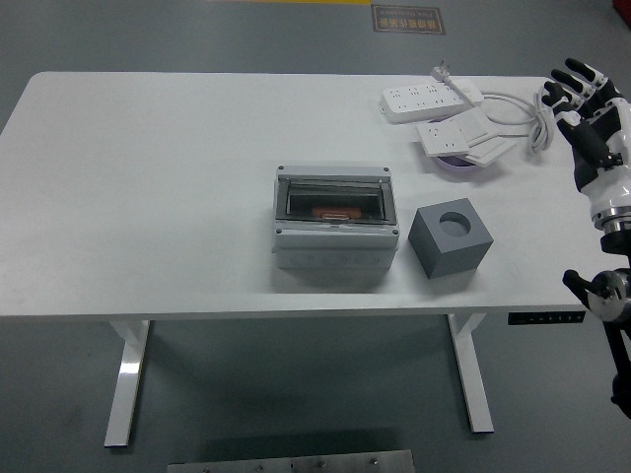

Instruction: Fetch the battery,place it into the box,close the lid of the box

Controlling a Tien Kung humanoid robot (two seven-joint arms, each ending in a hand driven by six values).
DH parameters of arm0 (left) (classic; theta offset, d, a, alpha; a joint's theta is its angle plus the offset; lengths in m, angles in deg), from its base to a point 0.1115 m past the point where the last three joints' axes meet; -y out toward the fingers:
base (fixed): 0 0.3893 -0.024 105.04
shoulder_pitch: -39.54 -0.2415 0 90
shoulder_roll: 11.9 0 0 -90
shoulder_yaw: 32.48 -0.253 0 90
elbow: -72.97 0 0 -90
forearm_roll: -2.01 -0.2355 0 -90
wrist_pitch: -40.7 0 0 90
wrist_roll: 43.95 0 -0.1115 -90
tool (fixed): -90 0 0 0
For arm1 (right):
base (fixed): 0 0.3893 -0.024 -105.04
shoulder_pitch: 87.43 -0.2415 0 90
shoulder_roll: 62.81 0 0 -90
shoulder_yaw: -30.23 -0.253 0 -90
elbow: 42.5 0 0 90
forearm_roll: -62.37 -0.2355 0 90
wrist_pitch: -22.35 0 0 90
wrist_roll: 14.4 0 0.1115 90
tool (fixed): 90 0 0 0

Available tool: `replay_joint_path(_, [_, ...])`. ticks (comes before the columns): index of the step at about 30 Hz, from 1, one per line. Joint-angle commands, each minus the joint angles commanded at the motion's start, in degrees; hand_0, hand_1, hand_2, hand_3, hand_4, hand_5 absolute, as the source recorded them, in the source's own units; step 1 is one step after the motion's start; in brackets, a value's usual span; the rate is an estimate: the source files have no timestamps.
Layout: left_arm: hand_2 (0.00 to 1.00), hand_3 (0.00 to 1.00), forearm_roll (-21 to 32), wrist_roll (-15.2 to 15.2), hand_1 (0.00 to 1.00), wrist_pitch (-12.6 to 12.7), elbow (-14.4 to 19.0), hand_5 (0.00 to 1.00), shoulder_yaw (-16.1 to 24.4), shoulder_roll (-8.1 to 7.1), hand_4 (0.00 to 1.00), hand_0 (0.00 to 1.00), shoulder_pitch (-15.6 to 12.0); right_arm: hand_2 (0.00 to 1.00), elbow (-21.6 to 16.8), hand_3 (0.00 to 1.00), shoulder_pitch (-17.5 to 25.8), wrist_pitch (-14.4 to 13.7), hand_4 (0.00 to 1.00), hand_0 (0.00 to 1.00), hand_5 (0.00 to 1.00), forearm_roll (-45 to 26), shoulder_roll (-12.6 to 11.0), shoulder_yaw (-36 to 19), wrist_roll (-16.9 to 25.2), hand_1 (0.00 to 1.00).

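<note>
The right hand (589, 110) is raised at the right edge of the white table (148, 177), its fingers (577, 77) spread wide and holding nothing; its white forearm runs down toward the lower right corner of the view. Just to the hand's left lies a looped white cable (527, 113), and further left of it sit two white power strips, one long strip (432, 98) toward the far edge and a shorter strip (463, 134) lying partly over a shallow purple dish (458, 167); what the dish holds, if anything, cannot be made out. Lower and left of the hand, well apart from it, stands a gray block (451, 240) with a round hole in its top face; the hole looks dark, and its contents cannot be told. Further left again, near the middle of the table, sits the gray box (335, 229), farthest from the hand of all the things on the table. Its lid (334, 200) is a dark see-through window lying flat and closed over the top, and through it shows an orange-red object, the battery (334, 212), lying inside the box. The box and the gray block stand near each other but do not touch.
</note>
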Motion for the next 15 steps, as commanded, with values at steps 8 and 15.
replay_joint_path(8, [0.573, 0.541, -0.5, 0.0, 0.698, -0.2, -0.1, 0.002, 0.3, -0.08, 0.5, 0.632, 0.4, 0.705, 0.3, 0.678, 0.4, 0.5, 0.661, 0.763, 0.152, -2.4, -0.1, 0.2, 0.6, 0.725])
replay_joint_path(15, [0.573, 0.541, -0.4, 0.1, 0.698, -0.4, 0.0, 0.002, 0.3, 0.07, 0.5, 0.632, 0.7, 0.702, 1.4, 0.677, 0.5, 1.7, 0.66, 0.765, 0.169, -7.8, 0.0, 0.4, 2.1, 0.722])
